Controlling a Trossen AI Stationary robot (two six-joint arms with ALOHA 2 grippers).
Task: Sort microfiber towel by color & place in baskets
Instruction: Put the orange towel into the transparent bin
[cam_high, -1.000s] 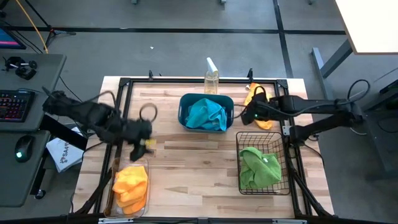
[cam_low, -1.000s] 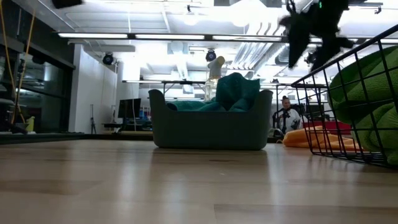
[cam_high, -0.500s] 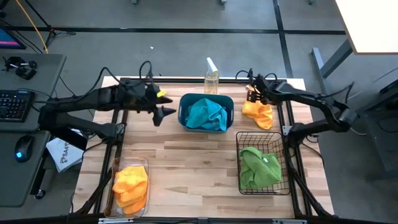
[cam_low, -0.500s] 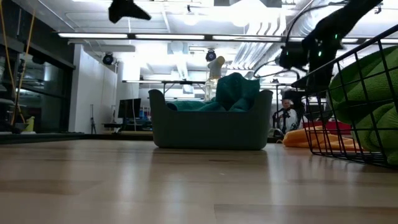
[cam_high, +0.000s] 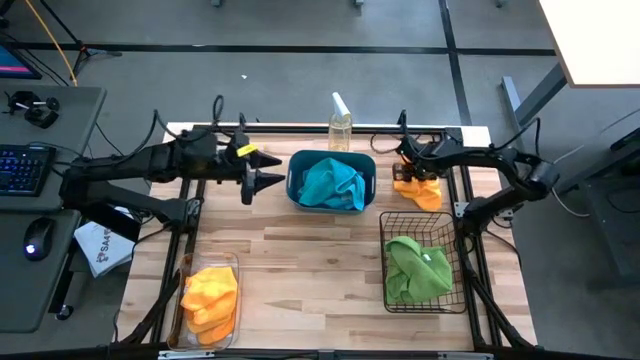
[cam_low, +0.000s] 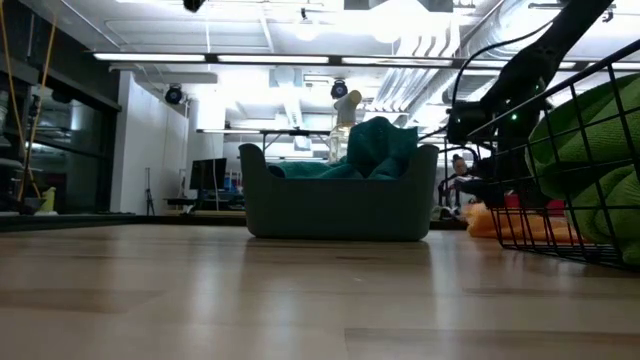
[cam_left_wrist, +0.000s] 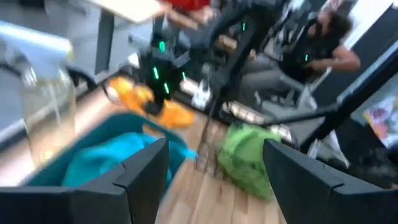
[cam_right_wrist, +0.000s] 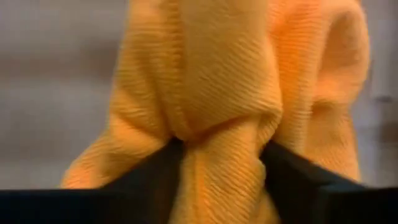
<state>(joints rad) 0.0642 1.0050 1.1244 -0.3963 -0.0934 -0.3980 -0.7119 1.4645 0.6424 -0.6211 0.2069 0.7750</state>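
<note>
My right fingers (cam_right_wrist: 221, 163) are pinched into a fold of the orange towel (cam_high: 418, 188), which lies on the tabletop (cam_high: 310, 260) just beside the teal tub (cam_high: 298, 190), on the side away from my left arm. I bunch the cloth between the two fingers because it is soft and flat; gathering a ridge gives me something to lift by. Whether the grip is firm yet I would not swear, but the fabric is squeezed between them.

This towel is the stray: the turquoise towel (cam_high: 332, 184) sits in the tub, the green towel (cam_high: 418, 266) in the wire basket (cam_high: 452, 300) nearer the front edge than the tub, and the other orange towels (cam_high: 210, 297) fill the clear bin (cam_high: 236, 268), diagonally across from the tub.

My left fingers (cam_high: 262, 179) hover spread and empty on the tub's other side, likely waiting.
</note>
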